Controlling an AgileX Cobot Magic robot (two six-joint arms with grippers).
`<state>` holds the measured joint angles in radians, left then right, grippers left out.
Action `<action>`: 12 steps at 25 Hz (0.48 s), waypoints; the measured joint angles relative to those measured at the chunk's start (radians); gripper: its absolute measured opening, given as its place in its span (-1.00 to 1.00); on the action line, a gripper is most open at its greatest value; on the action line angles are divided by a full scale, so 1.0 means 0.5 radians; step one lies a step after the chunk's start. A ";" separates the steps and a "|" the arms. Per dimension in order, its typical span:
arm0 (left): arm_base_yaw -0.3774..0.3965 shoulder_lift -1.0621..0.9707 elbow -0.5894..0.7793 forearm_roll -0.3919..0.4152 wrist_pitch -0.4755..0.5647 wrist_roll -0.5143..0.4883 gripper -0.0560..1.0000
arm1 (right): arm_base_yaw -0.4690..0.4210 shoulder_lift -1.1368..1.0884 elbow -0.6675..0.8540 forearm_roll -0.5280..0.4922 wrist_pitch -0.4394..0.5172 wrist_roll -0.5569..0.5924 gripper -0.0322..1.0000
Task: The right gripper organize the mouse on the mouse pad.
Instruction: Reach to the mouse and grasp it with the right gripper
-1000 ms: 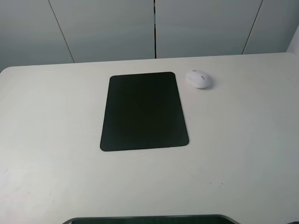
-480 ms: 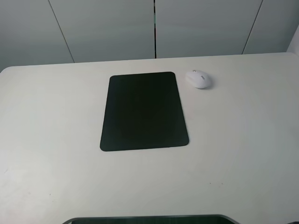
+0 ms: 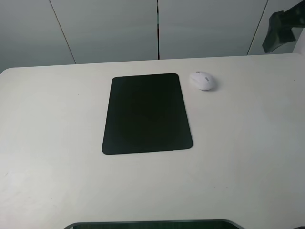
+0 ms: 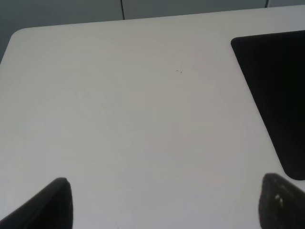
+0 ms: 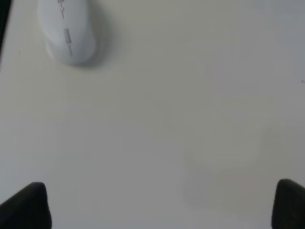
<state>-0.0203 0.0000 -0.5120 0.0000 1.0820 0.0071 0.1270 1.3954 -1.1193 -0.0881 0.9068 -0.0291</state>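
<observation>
The white mouse (image 3: 203,80) lies on the table just right of the far right corner of the black mouse pad (image 3: 147,113), off the pad. A black part of my right arm (image 3: 283,29) shows at the top right edge, above and right of the mouse. In the right wrist view my right gripper (image 5: 159,210) is open and empty, its two fingertips (image 5: 26,205) wide apart, with the mouse (image 5: 66,33) ahead and to one side. My left gripper (image 4: 164,210) is open and empty over bare table beside the pad (image 4: 276,86).
The pale table (image 3: 57,143) has rounded far corners and grey wall panels (image 3: 109,28) behind it. A dark edge (image 3: 152,224) runs along the bottom of the exterior view.
A black part of my right arm has come into the top right of the exterior view. The mouse and the pad have not moved.
</observation>
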 joint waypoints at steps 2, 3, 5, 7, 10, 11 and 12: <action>0.000 0.000 0.000 0.000 0.000 0.000 0.52 | -0.003 0.153 -0.073 0.053 -0.024 -0.034 0.42; 0.000 0.000 0.000 0.000 0.000 0.000 0.52 | -0.003 0.230 -0.108 0.067 -0.039 -0.048 0.42; 0.000 0.000 0.000 0.000 0.000 0.000 0.52 | -0.003 0.370 -0.193 0.105 -0.062 -0.087 0.42; 0.000 0.000 0.000 0.000 0.000 0.000 0.52 | -0.003 0.505 -0.274 0.143 -0.074 -0.153 0.42; 0.000 0.000 0.000 0.000 0.000 0.000 0.52 | -0.003 0.709 -0.388 0.206 -0.104 -0.225 0.42; 0.000 0.000 0.000 0.000 0.000 0.000 0.52 | -0.003 0.761 -0.427 0.218 -0.117 -0.233 0.42; 0.000 0.000 0.000 0.000 0.000 0.000 0.52 | -0.003 0.820 -0.467 0.222 -0.122 -0.249 0.42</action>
<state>-0.0203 0.0000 -0.5120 0.0000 1.0820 0.0071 0.1253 1.8052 -1.3527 0.0230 0.8457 -0.1535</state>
